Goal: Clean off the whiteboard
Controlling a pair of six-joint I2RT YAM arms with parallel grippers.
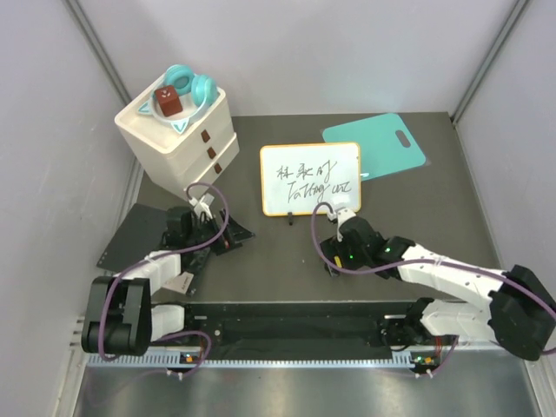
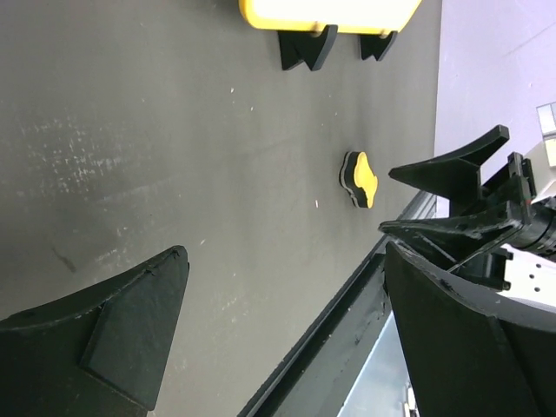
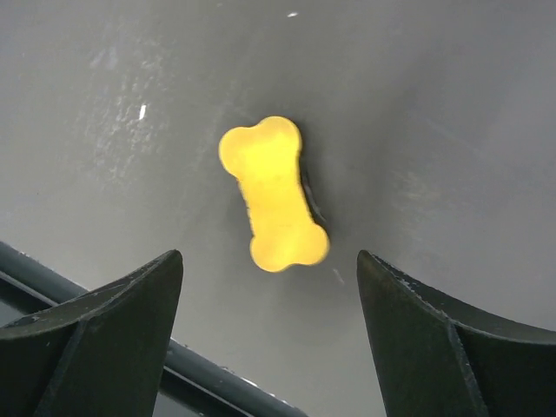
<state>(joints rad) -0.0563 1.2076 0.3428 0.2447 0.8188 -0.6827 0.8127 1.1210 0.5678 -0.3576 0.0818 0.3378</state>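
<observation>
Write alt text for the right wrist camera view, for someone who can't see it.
A yellow, bone-shaped eraser lies on the dark grey table, not held by anything. The right gripper is open, its two black fingers rising from the bottom corners of the picture on either side of the eraser.

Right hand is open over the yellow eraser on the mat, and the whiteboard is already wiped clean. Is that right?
Not quite. The whiteboard is not clean: black handwriting runs across it, as the top external view shows. The rest holds: the right hand is open over the yellow eraser on the mat.
</observation>
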